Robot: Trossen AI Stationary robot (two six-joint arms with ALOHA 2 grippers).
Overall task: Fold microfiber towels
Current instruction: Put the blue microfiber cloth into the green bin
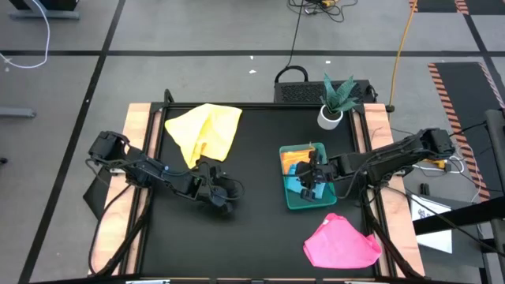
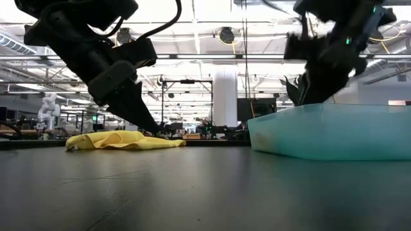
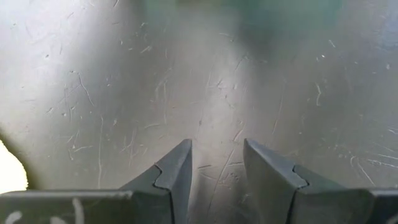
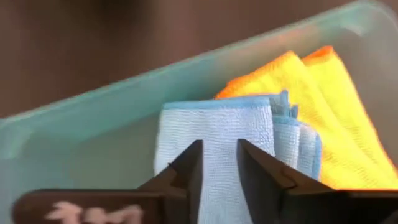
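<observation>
Folded: light blue towel [image 4: 217, 137] and yellow towel [image 4: 323, 106] in green tray [image 1: 293, 200], centre-right. Unfolded: yellow towel [image 1: 207, 130] upper left, pink towel [image 1: 341, 243] lower right. Right claw [image 4: 219, 163] over blue towel, slightly parted, grasp uncertain. Left claw [image 3: 217, 163] released, empty, over bare tabletop [image 1: 252, 244].

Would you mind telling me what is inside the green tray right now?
The green tray holds a folded light blue towel beside a folded yellow towel. The right gripper hovers over the blue one, hiding part of it and the tray floor.

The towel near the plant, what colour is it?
Yellow towel, clearest in the high view.
</observation>
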